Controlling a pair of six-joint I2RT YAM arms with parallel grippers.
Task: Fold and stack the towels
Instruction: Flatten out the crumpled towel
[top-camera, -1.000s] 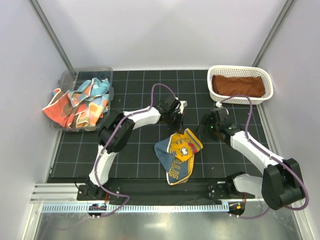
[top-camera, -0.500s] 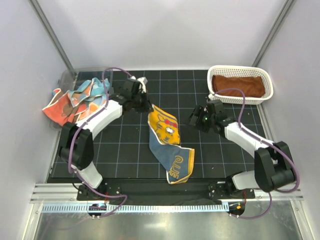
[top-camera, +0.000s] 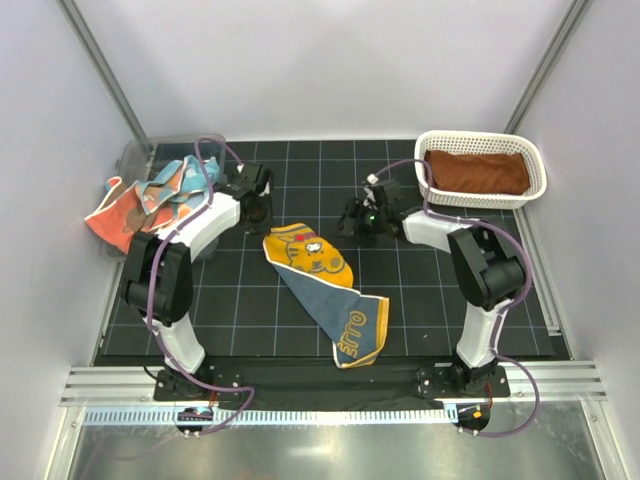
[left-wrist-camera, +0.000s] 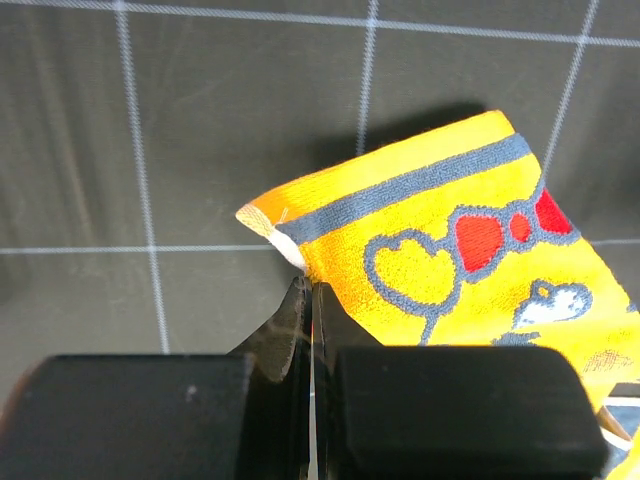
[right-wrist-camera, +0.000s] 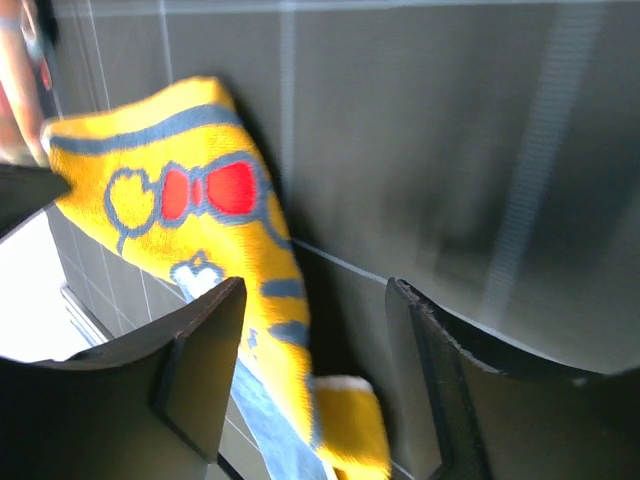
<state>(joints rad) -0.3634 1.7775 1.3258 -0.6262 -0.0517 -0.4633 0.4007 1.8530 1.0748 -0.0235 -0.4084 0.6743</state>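
A blue towel with yellow tiger print (top-camera: 318, 268) lies stretched out in the middle of the black grid mat. My left gripper (top-camera: 257, 211) is at its far left corner, shut on the towel's edge (left-wrist-camera: 300, 262), which meets the fingertips in the left wrist view. My right gripper (top-camera: 352, 220) hovers open just right of the towel's far edge. In the right wrist view the yellow cloth (right-wrist-camera: 200, 200) runs down between the spread fingers (right-wrist-camera: 318, 288) without being pinched. A rust-brown towel (top-camera: 477, 172) lies folded in the white basket. Several more towels (top-camera: 150, 203) are heaped at the left.
The white lattice basket (top-camera: 535, 165) stands at the back right. A clear plastic bin (top-camera: 135, 155) at the back left holds the heap of orange and light-blue cloths, which spills over its left side. Grey walls close in both sides.
My left gripper has dragged the towel's corner back and to the left, drawing the bunched cloth out long. The right gripper has swung left and back to the towel's far edge.
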